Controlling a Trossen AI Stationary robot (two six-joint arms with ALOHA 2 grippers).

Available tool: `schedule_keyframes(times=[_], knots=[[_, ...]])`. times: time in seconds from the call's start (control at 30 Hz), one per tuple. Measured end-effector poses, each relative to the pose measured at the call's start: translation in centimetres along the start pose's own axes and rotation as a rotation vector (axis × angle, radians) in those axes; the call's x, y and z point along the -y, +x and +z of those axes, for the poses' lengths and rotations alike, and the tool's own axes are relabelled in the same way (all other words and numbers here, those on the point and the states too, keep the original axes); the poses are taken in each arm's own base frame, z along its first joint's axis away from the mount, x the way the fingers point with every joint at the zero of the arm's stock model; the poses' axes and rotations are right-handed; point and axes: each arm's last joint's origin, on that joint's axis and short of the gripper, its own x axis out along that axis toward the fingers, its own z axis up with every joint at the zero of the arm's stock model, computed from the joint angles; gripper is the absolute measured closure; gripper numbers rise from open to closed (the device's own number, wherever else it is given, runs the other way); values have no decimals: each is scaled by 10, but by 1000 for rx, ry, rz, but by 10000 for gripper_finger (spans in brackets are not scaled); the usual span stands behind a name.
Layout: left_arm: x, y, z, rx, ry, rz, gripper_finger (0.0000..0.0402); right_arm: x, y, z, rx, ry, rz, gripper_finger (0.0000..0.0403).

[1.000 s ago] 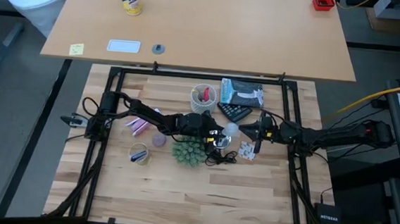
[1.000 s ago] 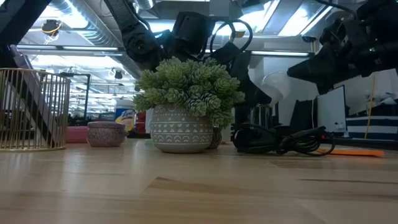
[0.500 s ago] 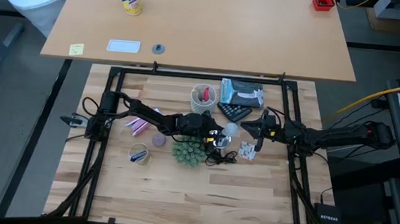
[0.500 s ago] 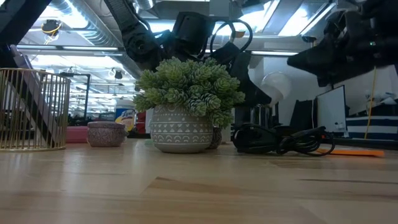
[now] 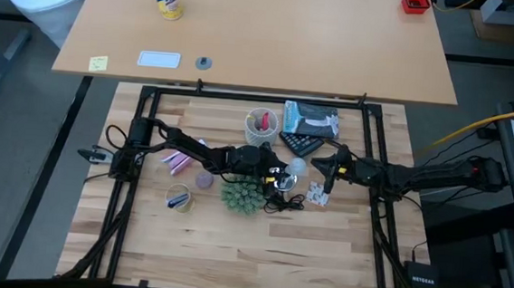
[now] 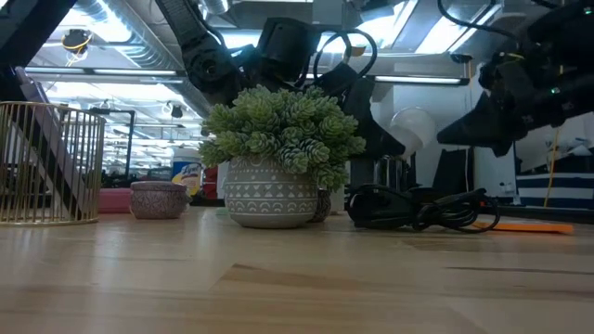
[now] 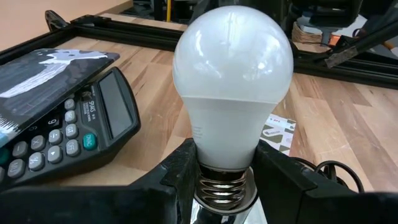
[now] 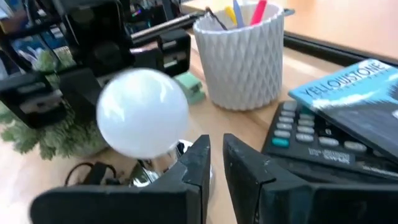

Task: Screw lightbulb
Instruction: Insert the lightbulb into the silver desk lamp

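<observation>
The lightbulb (image 7: pixel 231 87) is white and rounded, with a grey threaded screw base (image 7: pixel 222 186). It sits mid-table (image 5: pixel 296 168), right of the potted plant, with my left gripper (image 7: pixel 225 168) closed around its neck. The bulb's glass end points mostly up, leaning toward the table's right side. My right gripper (image 8: pixel 216 155) is slightly open and empty, hovering just right of the bulb (image 5: pixel 320 170), apart from it. Shiny silver metal (image 8: pixel 155 171) shows under the bulb. Whether the screw base sits in it I cannot tell. My left gripper pinches the bulb's narrow neck (image 7: pixel 225 163), just above the screw threads, between its two fingers (image 7: pixel 186 168). The fingers come from the table's left, nearly level, and run across the bulb's axis. The glass end sticks out above the fingertips, raised above the table.
A green plant in a patterned pot (image 5: pixel 242 196) stands close by the left arm. A black cord (image 6: pixel 418 211) lies coiled under the bulb. A white pen cup (image 5: pixel 261 123), calculator (image 5: pixel 301 143) and book (image 5: pixel 311 119) lie behind. A small card (image 5: pixel 315 195) and gold wire basket (image 6: pixel 46 162) are nearby.
My right gripper has tipped its fingers downward and dipped slightly, staying slightly open beside the bulb. The left gripper and the bulb have kept still.
</observation>
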Motion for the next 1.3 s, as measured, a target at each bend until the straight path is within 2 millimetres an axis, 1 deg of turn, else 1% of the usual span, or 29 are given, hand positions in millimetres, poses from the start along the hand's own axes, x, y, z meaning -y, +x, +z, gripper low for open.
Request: schedule_keyframes(times=[0.23,0.5,0.8,0.97,1.1,1.3], knots=[[0,0,0,0,0,0,276,-3,8,1,27,10,14,352],[0,0,-1,-4,1,0,276,-8,18,-1,36,37,71,352],[0,0,-1,-9,4,-4,276,-13,27,2,105,61,135,352],[0,0,-2,-17,46,-3,276,-19,34,6,95,59,166,352],[0,0,-3,-20,60,-2,276,-21,41,8,70,48,150,353],[0,0,-3,-25,62,-3,276,-21,42,6,57,43,139,353]])
